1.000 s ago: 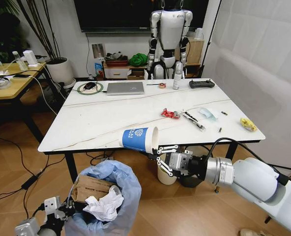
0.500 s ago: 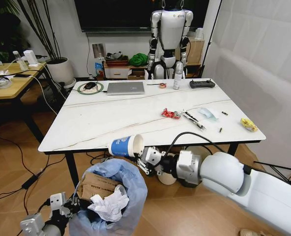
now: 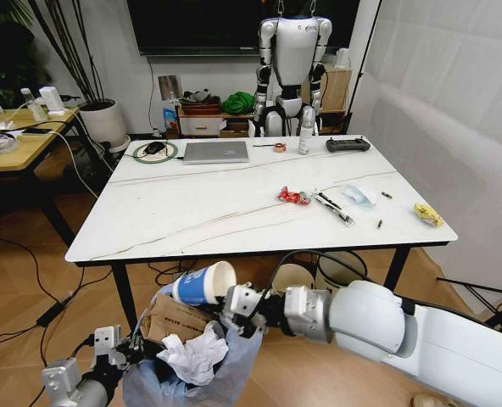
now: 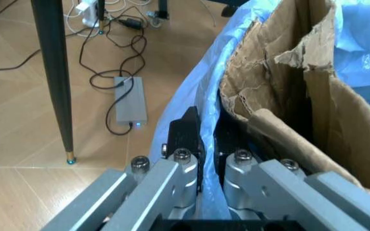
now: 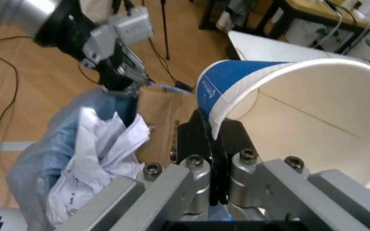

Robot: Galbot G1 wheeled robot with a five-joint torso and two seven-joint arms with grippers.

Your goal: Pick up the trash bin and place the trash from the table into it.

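Note:
The trash bin (image 3: 225, 363), lined with a crinkled light-blue bag, hangs low at the front left, below the table (image 3: 192, 203). My left gripper (image 3: 132, 346) is shut on its rim; the black fingers (image 4: 186, 132) pinch the bag (image 4: 204, 91) beside a brown cardboard box (image 4: 281, 86). The box (image 3: 168, 319) and crumpled white tissues (image 3: 192, 356) lie inside the bin. My right gripper (image 3: 231, 303) is shut on the rim of a blue paper cup (image 3: 200, 285), tilted just above the bin's mouth. A red wrapper (image 3: 293, 196), a light-blue mask (image 3: 359, 196) and a yellow scrap (image 3: 427, 214) lie on the table's right half.
A silver laptop (image 3: 215, 151) and a black controller (image 3: 348, 145) sit at the table's far edge. A cream bucket (image 3: 292, 276) and a black-rimmed white bin (image 3: 343, 267) stand under the table. A wooden-topped table (image 3: 13, 140) is at the left. A black table leg (image 4: 53, 72) and cables are near the bin.
My right gripper has carried the blue cup left and down from the table's front edge to just over the bin. The bin has moved slightly right, under the cup.

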